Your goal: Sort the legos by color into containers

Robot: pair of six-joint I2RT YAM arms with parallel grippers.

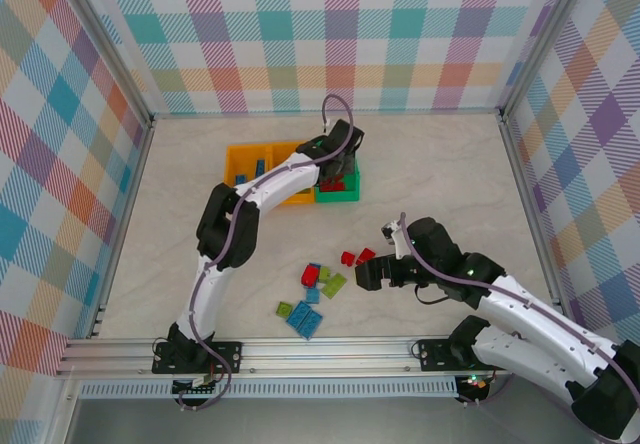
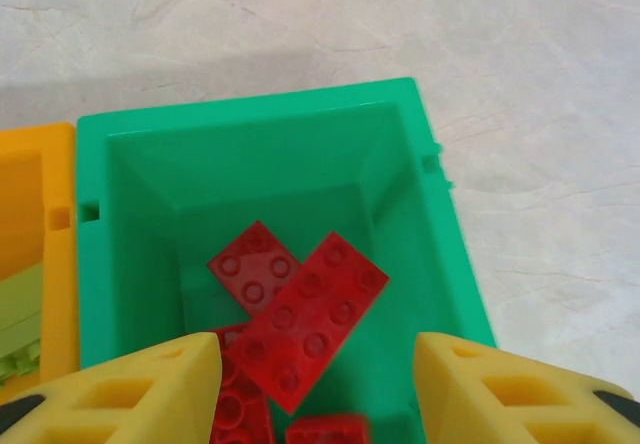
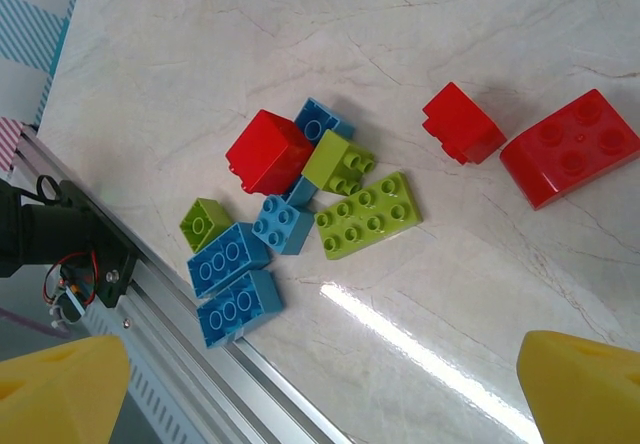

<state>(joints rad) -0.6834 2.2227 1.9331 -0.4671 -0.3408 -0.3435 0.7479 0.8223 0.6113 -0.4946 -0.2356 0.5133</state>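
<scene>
red legos [image 2: 300, 314], overlapping, in grn bin [image 2: 250, 119]

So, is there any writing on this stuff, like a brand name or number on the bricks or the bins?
No text can be read.
The red bricks in the green bin show plain ringed studs, no lettering.
The loose bricks on the table show the same; any stud marks are too small to read.

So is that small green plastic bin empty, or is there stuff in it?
Not empty: the small green plastic bin has several red studded plastic bricks lying on its floor, below the rim.
</scene>
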